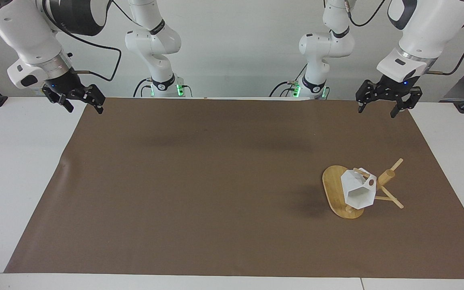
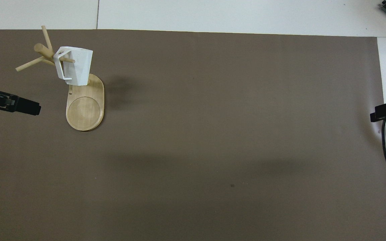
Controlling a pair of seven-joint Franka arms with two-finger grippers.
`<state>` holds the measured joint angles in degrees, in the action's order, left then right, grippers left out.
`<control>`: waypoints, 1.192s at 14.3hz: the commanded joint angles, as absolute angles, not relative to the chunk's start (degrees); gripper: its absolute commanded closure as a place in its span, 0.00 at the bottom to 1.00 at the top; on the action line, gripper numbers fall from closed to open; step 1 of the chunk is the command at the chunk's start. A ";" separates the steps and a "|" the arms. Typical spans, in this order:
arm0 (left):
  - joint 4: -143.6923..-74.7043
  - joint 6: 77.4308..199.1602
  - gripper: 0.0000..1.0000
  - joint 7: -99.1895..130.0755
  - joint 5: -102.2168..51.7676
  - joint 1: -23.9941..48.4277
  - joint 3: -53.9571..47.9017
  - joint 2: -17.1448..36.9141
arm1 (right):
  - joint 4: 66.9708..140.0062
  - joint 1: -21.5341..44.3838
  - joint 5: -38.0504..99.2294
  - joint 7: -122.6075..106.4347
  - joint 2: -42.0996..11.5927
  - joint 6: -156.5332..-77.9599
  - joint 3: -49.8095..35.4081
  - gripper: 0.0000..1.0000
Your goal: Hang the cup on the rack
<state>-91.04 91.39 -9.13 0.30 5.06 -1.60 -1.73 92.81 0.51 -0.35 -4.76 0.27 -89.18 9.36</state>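
The white faceted cup [image 1: 359,189] hangs by its handle on a peg of the bamboo rack [image 1: 334,187], mouth tilted downward over the oval base. Both also show in the overhead view: the cup [image 2: 75,65] and the rack [image 2: 85,108]. My left gripper [image 1: 377,112] is open and empty, raised over the mat's edge by the robots, well apart from the rack; it also shows in the overhead view [image 2: 36,108]. My right gripper [image 1: 86,108] is open and empty, and its arm waits over the mat's corner at its own end; it also shows in the overhead view [image 2: 374,117].
A brown mat [image 1: 199,181] covers most of the white table [image 1: 18,169]. The rack stands toward the left arm's end. At least three free pegs [image 1: 393,200] stick out from the post.
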 commanded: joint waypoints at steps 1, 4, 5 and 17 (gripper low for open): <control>-91.84 90.79 0.00 -8.09 1.49 5.89 -1.23 -2.64 | 92.55 0.62 0.62 -3.87 0.26 -88.86 9.32 0.00; -91.93 90.70 0.00 -8.26 1.49 5.01 -0.97 -2.81 | 92.55 0.62 0.62 -3.87 0.26 -88.86 9.32 0.00; -91.93 90.62 0.00 -8.09 1.49 4.92 -0.71 -2.81 | 92.64 0.62 0.62 -3.87 0.26 -88.86 9.32 0.00; -92.72 92.54 0.00 -2.99 2.11 4.92 -0.62 -2.90 | 92.55 0.88 0.62 -3.87 0.26 -88.86 9.32 0.00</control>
<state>-91.13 91.38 -4.12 0.74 4.92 -0.58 -1.73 92.81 0.68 -0.35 -4.76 0.27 -89.18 9.31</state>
